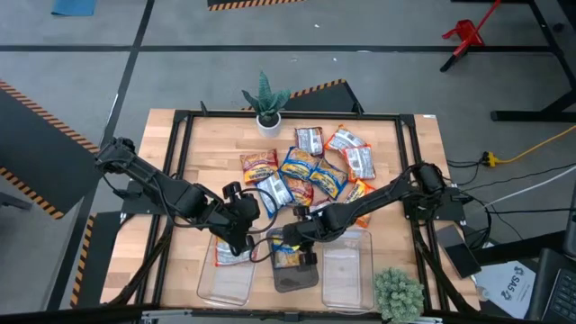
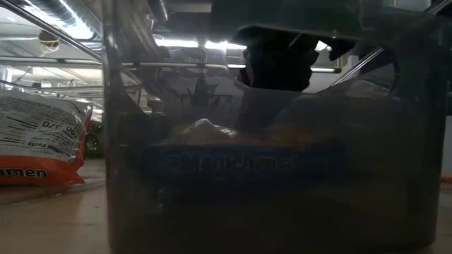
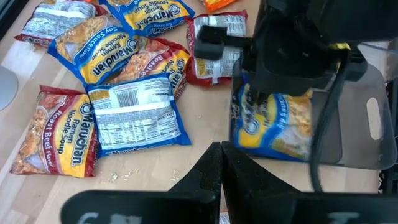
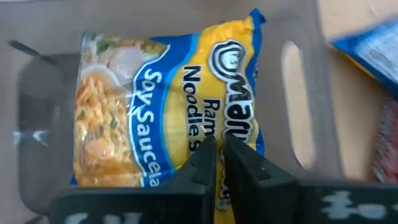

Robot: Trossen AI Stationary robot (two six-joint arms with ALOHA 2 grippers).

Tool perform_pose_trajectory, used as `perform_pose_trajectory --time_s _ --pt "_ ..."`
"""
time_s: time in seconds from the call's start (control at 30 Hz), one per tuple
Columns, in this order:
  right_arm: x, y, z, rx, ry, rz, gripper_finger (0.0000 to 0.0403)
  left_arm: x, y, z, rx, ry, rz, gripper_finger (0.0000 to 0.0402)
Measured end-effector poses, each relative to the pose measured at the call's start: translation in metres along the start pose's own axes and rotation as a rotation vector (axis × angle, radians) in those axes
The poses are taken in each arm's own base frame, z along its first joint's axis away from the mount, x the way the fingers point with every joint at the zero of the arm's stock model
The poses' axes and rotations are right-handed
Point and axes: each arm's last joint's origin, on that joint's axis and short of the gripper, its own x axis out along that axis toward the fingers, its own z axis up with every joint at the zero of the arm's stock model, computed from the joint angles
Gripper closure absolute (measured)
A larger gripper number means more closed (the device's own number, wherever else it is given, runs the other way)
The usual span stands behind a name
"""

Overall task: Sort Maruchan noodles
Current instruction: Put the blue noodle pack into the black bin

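The blue-and-yellow packet (image 4: 168,106) lies in the middle bin (image 1: 295,281) at the bench's front edge, directly under the right claw (image 4: 216,148), whose fingers are closed and hold it. Lift straight up, clear of the bin walls. The left claw (image 3: 222,152), closed, waits over the left bin (image 1: 227,283). The pile (image 1: 310,166) sits mid-bench.

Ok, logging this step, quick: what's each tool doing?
Left tool: closed, empty.
Right tool: closed on the blue-and-yellow packet over the middle bin.
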Motion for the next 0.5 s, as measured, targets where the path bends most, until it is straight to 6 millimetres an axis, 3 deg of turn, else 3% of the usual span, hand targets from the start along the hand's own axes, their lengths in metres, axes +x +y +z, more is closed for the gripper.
perform_pose_trajectory --time_s 0.23,0.5 --pt "-0.004 0.001 0.003 -0.035 -0.026 0.019 0.0371 0.0 0.0 0.0 0.025 0.003 -0.006 0.0401" --pt "-0.055 0.001 0.022 -0.038 -0.127 -0.034 0.0312 -0.003 0.001 0.001 0.015 0.004 -0.024 0.0401"
